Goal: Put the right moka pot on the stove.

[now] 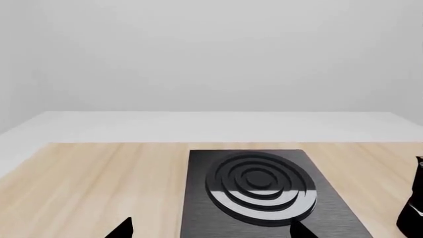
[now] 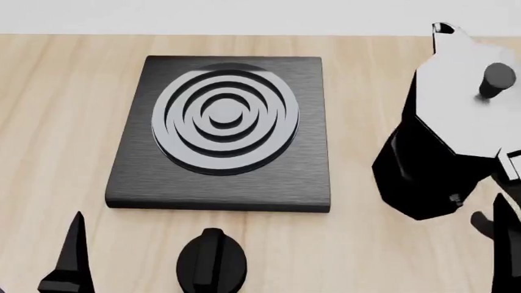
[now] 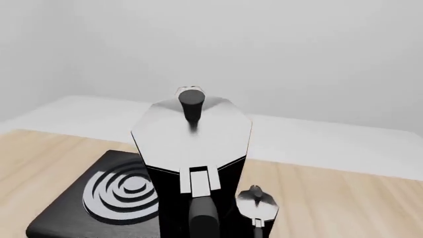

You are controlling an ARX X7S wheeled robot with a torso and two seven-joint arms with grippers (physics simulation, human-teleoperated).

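Observation:
The right moka pot (image 2: 435, 159) is black and faceted with a glossy lid and knob. It is held in the air right of the stove (image 2: 224, 131), a flat black slab with concentric burner rings. In the right wrist view the pot (image 3: 191, 144) fills the middle, its loop handle (image 3: 201, 213) towards the camera. My right gripper (image 3: 201, 230) sits at that handle, and its jaws do not show at open width. One of its fingers (image 2: 504, 244) shows by the pot. My left gripper (image 1: 211, 230) is open and empty in front of the stove and to its left.
An identical twin pot (image 3: 258, 203) stands farther back, beyond the held one. A small round black dial knob (image 2: 211, 262) lies in front of the stove. A left finger (image 2: 72, 256) is near the wooden table's front. A white wall lies behind.

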